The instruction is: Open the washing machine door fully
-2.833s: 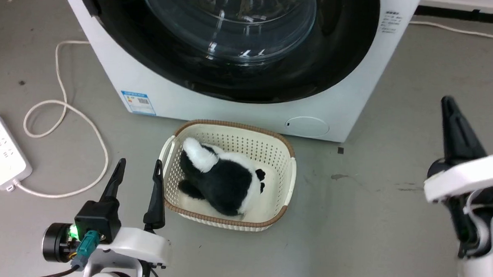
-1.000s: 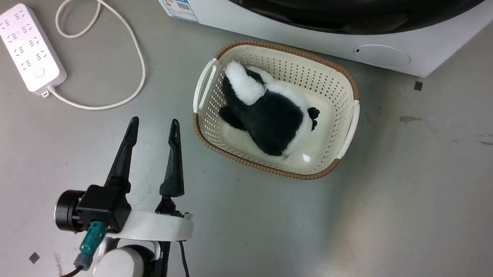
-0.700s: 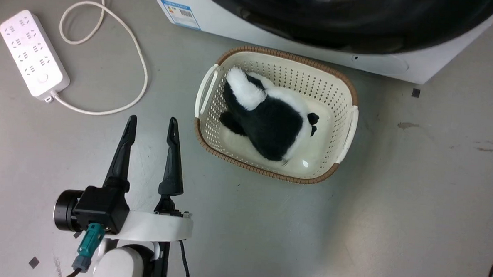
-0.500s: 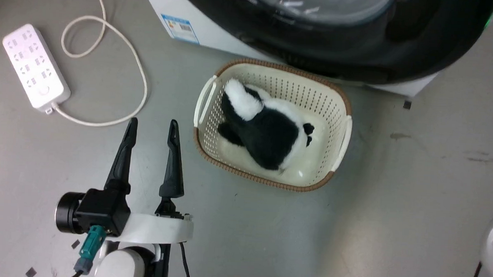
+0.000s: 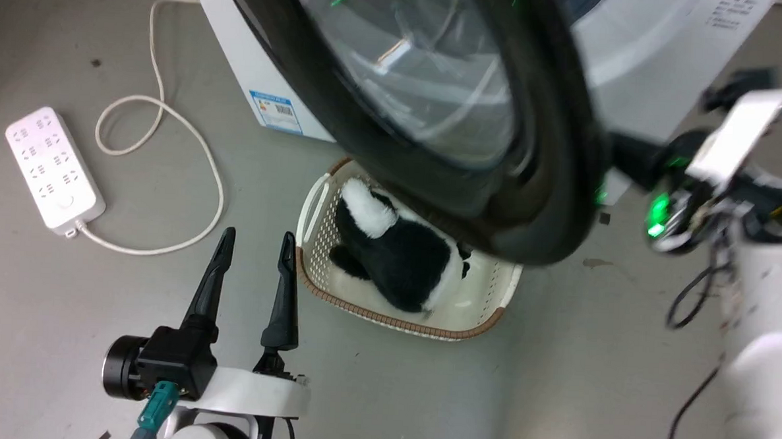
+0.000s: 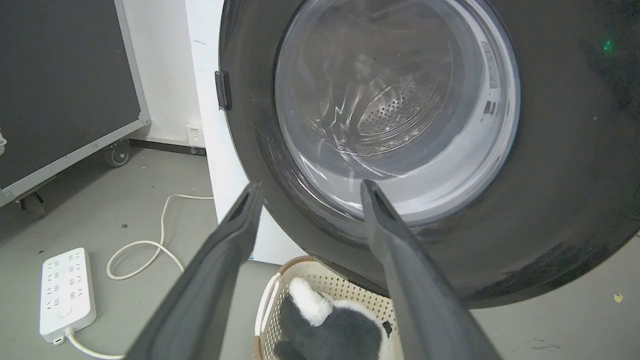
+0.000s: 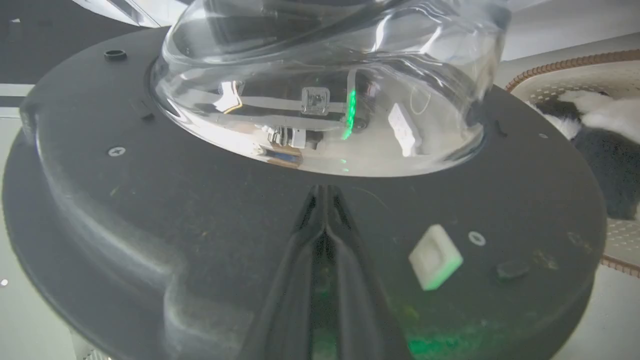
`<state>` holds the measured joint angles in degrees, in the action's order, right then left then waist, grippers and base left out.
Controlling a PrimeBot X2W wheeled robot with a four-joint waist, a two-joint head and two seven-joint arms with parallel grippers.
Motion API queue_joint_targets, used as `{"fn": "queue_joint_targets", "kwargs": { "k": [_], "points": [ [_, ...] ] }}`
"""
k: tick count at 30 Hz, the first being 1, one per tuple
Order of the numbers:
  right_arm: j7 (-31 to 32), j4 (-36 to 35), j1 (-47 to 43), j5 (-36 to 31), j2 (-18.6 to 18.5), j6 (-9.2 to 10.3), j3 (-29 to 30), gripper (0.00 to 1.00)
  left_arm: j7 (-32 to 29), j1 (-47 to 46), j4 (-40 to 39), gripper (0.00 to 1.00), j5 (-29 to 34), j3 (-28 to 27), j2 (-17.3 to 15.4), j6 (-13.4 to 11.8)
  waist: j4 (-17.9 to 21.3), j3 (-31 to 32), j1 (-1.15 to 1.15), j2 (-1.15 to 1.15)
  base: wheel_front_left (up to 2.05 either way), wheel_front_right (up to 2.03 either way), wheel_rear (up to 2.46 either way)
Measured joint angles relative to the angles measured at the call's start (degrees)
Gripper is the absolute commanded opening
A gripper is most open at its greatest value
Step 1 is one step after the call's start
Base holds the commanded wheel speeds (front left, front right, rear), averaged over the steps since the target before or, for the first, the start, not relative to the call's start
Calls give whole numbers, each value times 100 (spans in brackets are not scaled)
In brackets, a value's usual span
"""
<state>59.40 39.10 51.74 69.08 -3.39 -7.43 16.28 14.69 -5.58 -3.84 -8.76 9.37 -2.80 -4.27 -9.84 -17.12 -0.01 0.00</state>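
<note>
Left arm: low at the head view's bottom-left, with the wrist level. The left gripper (image 5: 258, 237) points toward the washer (image 5: 642, 52) above the floor (image 5: 555, 385), just beside the basket's (image 5: 386, 321) left rim.
Left gripper: fingers (image 6: 220, 275) spread wide, with nothing between them.
Right arm: raised at the right, reaching sideways behind the door's (image 5: 554, 121) free edge. The right gripper (image 7: 324, 192) lies along the door's black inner face, just below the glass bowl (image 7: 325, 100).
Right gripper: fingers pressed together, gripping nothing.
Door: partly open, hinged at the washer's left edge. Its lower rim hangs over the basket's back edge.
Counts: one washer, one door, one basket, one black-and-white toy (image 5: 396, 259) inside the basket, one power strip (image 5: 53, 168) and one cord (image 5: 214, 192) on the floor at the left.
</note>
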Motion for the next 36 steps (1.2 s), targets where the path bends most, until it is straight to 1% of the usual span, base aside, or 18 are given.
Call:
{"fn": "queue_joint_targets", "kwargs": {
  "k": [7,11,14,19,23,26,27,28,29,32,34,36],
  "points": [
    [-419,-620,-911,1184,5,0,-1608,0,0,107,33,100,1,-126,0,152,47,203,0,0,0,0,0],
    [-690,-924,-1280,1653,14,0,-2387,0,0,191,60,100,-16,-143,0,234,29,277,0,0,0,0,0],
    [-865,-1088,-1474,1895,18,0,-2869,0,0,270,111,100,-148,-137,-1,244,8,322,1,0,0,0,0],
    [-1129,-1222,-1662,2092,25,0,-3389,0,0,333,151,100,-215,-57,0,246,-48,367,1,0,0,0,0],
    [-1293,-1236,-1697,2201,24,0,-3610,0,0,333,146,100,-347,-36,-1,301,-57,362,1,0,0,0,0],
    [-1458,-1244,-1708,2148,35,0,-3694,0,0,333,146,100,-348,-55,0,344,-17,353,1,0,0,0,0],
    [-1597,-1258,-1712,2102,40,0,-3654,45,0,333,152,100,-347,-75,0,352,4,360,1,0,0,0,0],
    [-1972,-1311,-1718,2004,-9,0,-3422,100,0,333,201,100,-343,-129,1,405,59,437,2,0,0,0,0],
    [-2601,-1631,-1753,1514,-257,0,-3256,100,0,334,232,100,-348,-244,0,444,119,587,1,0,0,0,0],
    [-3510,-2082,-1881,670,-619,0,-3097,100,0,336,248,100,-391,-379,-1,454,229,729,1,0,0,0,0],
    [-4150,-2310,-2034,-244,-954,0,-3142,100,1,339,298,100,-441,-471,-1,531,320,825,1,0,0,0,0],
    [-4786,-2469,-2231,-1057,-1162,0,-3138,100,5,344,367,100,-439,-553,-2,633,427,910,1,0,0,0,0]
  ]
}}
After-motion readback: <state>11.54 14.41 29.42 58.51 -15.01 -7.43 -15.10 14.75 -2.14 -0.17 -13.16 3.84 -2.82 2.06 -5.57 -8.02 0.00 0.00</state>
